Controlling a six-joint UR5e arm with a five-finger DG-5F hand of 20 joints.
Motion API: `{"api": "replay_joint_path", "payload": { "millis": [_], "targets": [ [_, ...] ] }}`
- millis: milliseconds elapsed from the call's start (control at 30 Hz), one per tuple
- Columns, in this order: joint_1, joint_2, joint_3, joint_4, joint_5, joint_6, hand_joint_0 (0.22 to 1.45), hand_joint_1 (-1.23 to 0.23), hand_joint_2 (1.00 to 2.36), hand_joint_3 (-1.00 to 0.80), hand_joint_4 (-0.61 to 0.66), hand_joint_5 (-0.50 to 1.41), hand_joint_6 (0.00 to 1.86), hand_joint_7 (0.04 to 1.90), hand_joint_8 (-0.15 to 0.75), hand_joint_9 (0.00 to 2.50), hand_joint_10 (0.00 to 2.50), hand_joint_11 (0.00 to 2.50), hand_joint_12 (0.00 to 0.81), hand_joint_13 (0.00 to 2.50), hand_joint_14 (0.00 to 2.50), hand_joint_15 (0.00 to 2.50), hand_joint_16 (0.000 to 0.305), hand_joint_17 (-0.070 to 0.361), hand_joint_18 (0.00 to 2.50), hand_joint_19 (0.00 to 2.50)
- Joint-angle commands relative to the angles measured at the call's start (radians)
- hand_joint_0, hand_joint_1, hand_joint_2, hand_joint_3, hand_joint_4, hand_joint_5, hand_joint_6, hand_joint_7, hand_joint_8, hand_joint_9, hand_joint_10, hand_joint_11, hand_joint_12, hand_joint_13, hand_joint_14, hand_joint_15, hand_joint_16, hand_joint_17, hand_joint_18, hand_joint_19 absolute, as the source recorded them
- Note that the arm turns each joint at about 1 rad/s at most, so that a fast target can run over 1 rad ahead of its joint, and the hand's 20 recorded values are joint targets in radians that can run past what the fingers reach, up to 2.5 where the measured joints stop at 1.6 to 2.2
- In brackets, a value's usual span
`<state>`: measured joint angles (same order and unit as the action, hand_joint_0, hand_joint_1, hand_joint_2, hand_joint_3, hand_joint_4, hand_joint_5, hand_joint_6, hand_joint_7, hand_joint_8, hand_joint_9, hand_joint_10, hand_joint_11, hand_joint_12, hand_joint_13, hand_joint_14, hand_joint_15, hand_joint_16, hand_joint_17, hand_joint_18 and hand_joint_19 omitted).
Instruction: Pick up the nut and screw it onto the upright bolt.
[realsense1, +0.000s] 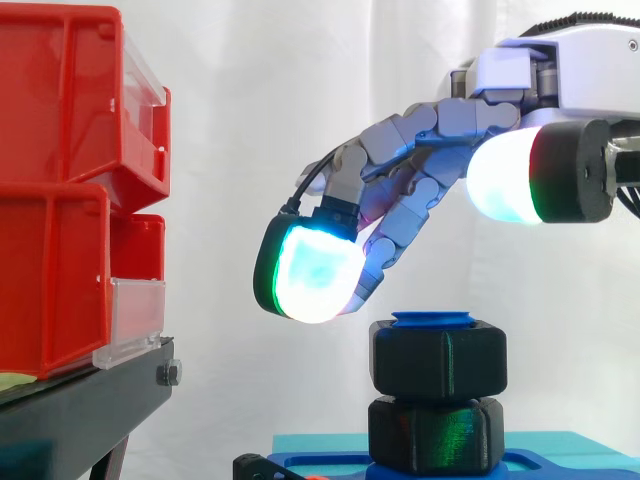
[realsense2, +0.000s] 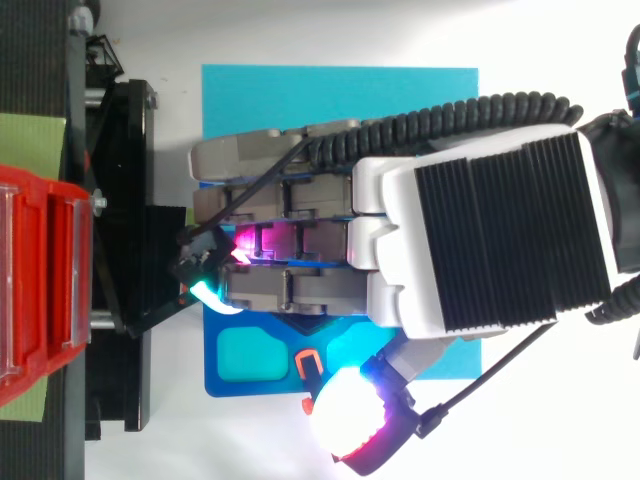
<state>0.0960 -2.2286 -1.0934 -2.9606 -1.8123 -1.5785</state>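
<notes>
A black hex nut (realsense1: 438, 358) sits on the upright blue bolt (realsense1: 432, 319), whose top just shows above it. Right below it is a second black nut (realsense1: 435, 432), resting on the blue base (realsense1: 330, 462). My hand (realsense1: 425, 140) hovers above and slightly left of the bolt with its fingers loosely bent downward and nothing in them. One cyan-glowing fingertip (realsense1: 312, 270) hangs left of the bolt top, clear of the nut. The thumb pad (realsense1: 503, 175) glows white and green higher up on the right. From above, my hand (realsense2: 480, 240) covers the bolt and both nuts.
Stacked red bins (realsense1: 60, 190) stand on a black stand (realsense1: 95, 400) to the left, close to the fingertips. The blue base (realsense2: 250, 352) lies on a teal mat (realsense2: 300, 90) and has a teal recess and a small orange part (realsense2: 308, 362).
</notes>
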Motion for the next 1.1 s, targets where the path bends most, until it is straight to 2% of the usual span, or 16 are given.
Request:
{"api": "replay_joint_path", "payload": {
  "millis": [0, 367, 733, 967, 1067],
  "targets": [
    [0.001, -0.002, -0.002, -0.011, 0.001, -0.005, 0.52, -0.11, 1.00, -0.50, 0.21, -0.10, 0.50, 0.69, 0.215, 0.81, 0.00, 0.00, 0.268, 0.45, 0.00, 0.00, 0.027, 0.061, 0.10, 0.00],
    [-0.009, -0.011, -0.002, -0.017, -0.004, -0.008, 0.52, -0.10, 1.00, -0.50, 0.21, -0.09, 0.50, 0.74, 0.222, 0.78, 0.00, 0.00, 0.274, 0.43, 0.00, 0.00, 0.028, 0.063, 0.08, 0.00],
    [-0.013, -0.011, -0.002, -0.034, -0.006, -0.018, 0.53, -0.10, 1.00, -0.50, 0.25, -0.05, 0.50, 1.00, 0.241, 0.82, 0.00, 0.00, 0.265, 0.45, 0.00, 0.00, 0.026, 0.059, 0.08, 0.00],
    [-0.021, -0.011, -0.002, -0.044, -0.007, -0.020, 0.54, -0.13, 1.00, -0.50, 0.19, -0.02, 0.51, 1.16, 0.257, 0.91, 0.00, 0.00, 0.249, 0.52, 0.00, 0.00, 0.022, 0.050, 0.15, 0.00],
    [-0.030, -0.010, -0.002, -0.043, -0.018, -0.020, 0.54, -0.16, 1.00, -0.50, 0.16, 0.00, 0.51, 1.23, 0.261, 0.98, 0.00, 0.00, 0.240, 0.57, 0.00, 0.00, 0.021, 0.047, 0.19, 0.00]
  ]
}}
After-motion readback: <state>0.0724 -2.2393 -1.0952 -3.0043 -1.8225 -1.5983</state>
